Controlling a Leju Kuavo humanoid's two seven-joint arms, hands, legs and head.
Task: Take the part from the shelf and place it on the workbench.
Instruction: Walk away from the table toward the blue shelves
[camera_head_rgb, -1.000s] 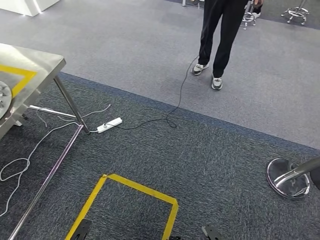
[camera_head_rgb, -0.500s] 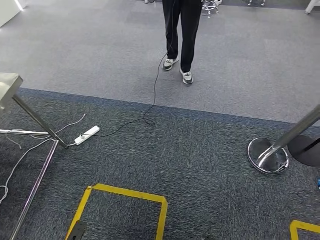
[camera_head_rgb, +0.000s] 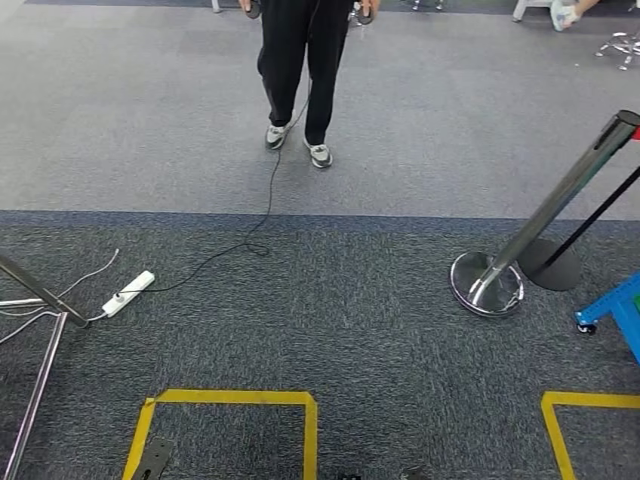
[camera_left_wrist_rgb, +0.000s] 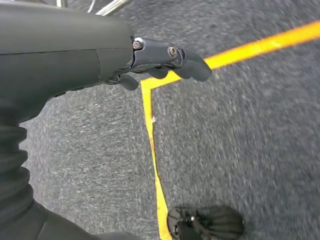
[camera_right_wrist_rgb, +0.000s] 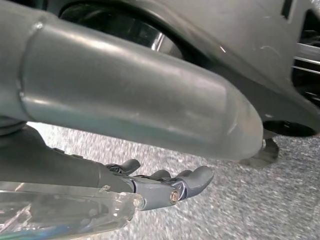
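Head view: you face a person (camera_head_rgb: 298, 70) standing on carpet (camera_head_rgb: 362, 300) marked with yellow tape (camera_head_rgb: 226, 398). Left wrist view: your left hand (camera_left_wrist_rgb: 151, 57) hangs empty, fingers loosely apart. Right wrist view: your right hand (camera_right_wrist_rgb: 158, 187) is empty too.

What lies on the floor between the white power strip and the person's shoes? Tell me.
In the head view, a thin black cable runs across the carpet from the power strip toward the person's shoes, with a small loop midway.
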